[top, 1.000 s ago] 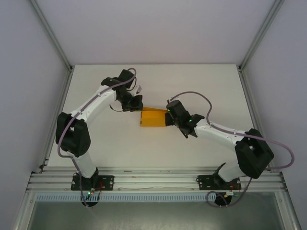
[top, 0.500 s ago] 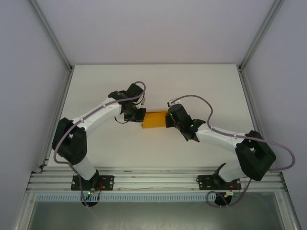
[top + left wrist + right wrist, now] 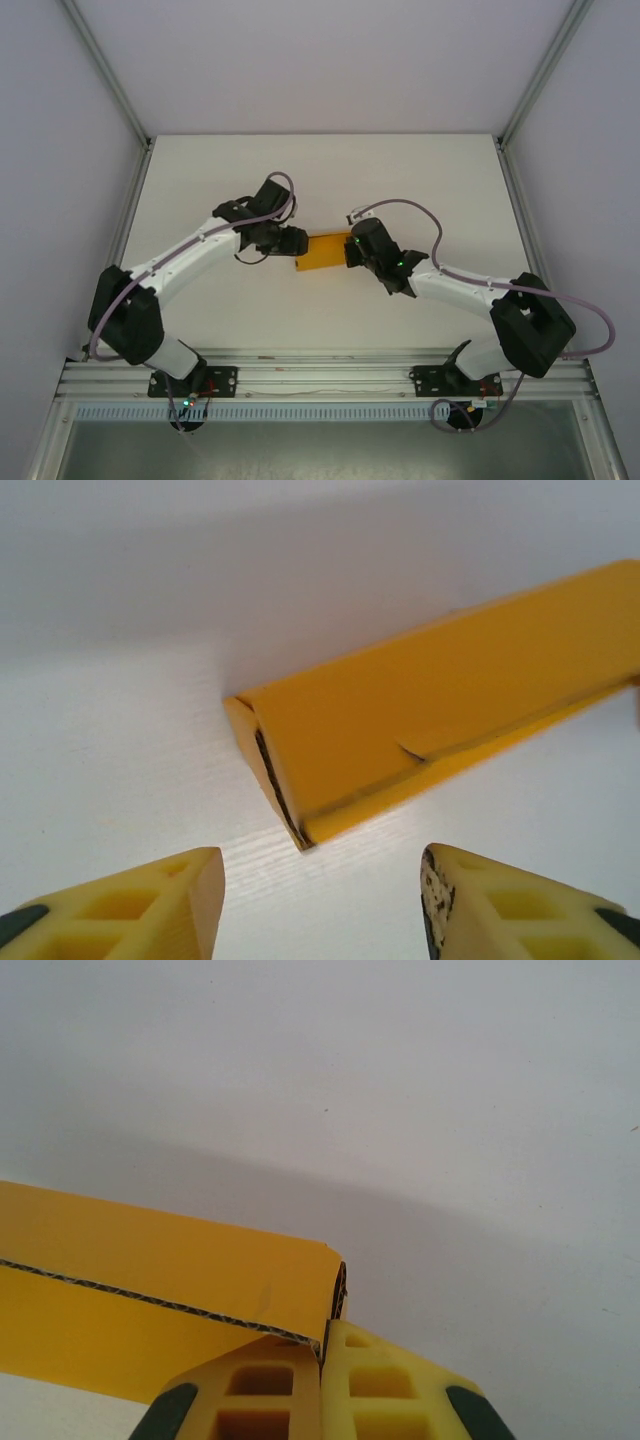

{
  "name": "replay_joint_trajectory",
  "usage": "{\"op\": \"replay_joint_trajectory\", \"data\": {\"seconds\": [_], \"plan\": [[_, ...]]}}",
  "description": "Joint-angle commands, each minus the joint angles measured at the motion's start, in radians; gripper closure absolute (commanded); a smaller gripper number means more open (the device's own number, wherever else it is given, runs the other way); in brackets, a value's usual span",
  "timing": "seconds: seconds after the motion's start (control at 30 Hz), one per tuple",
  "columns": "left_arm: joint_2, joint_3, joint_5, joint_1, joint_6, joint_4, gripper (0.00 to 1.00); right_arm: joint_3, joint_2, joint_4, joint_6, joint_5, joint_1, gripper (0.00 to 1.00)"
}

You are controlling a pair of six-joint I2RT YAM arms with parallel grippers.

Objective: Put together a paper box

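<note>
- The box (image 3: 322,252) lay lengthwise between both jaws on the counter (image 3: 330,320).
- Right jaws pinched its one end.
- Left jaws stood spread, facing its other end.

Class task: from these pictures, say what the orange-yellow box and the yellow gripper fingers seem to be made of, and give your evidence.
Orange-yellow folded box: seemingly thin corrugated card, matte, since a dark fluted line runs along its cut edge. Yellow wedge-shaped fingers of the left gripper: probably moulded or printed plastic, matte, with hollow lattice cells in them.
</note>
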Motion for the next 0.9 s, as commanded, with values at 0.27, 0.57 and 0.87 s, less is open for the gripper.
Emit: {"op": "replay_joint_trajectory", "data": {"seconds": [0.27, 0.57, 0.87], "plan": [[0.045, -0.011, 0.076, 0.082, -0.179, 0.180, 0.30, -0.026, 0.043, -0.191, -0.007, -0.048, 0.012, 1.00], [0.056, -0.108, 0.098, 0.086, -0.237, 0.274, 0.44, -0.030, 0.033, -0.191, 0.018, -0.040, 0.012, 1.00], [0.021, -0.271, 0.114, 0.085, -0.278, 0.440, 0.52, 0.004, -0.022, -0.236, 0.097, -0.094, 0.011, 0.87]]}}
